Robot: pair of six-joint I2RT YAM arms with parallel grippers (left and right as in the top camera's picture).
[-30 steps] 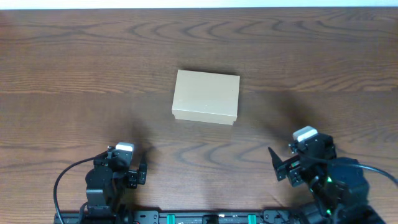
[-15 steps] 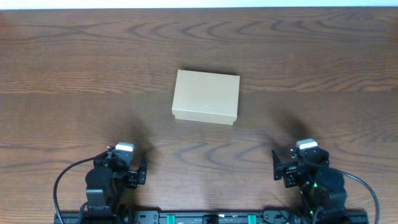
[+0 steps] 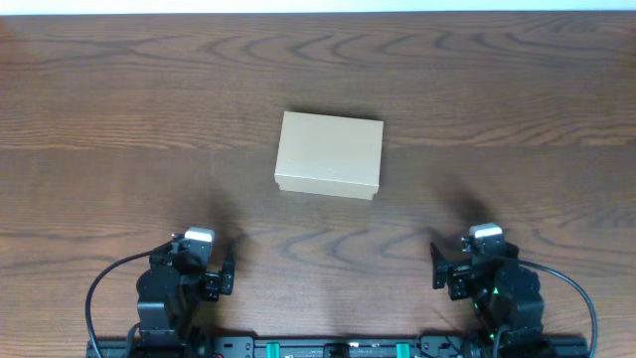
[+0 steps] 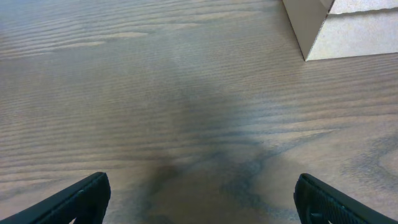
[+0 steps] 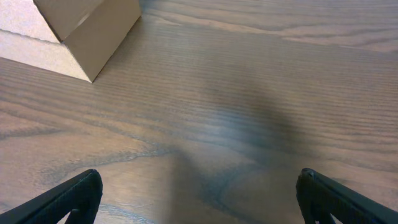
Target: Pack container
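Observation:
The container, a plain tan cardboard box with its lid down, rests mid-table. Its corner shows at the top right of the left wrist view and at the top left of the right wrist view. My left gripper sits near the front edge, left of and nearer than the box, open, with only bare wood between its fingers. My right gripper sits near the front edge on the right, also open and empty, fingers spread wide.
The dark wood table stretches around the box on all sides. The arm bases and a black cable line the front edge. A pale strip marks the table's far edge.
The right arm has drawn back toward the front edge and settled lower. The left arm and the box have not moved.

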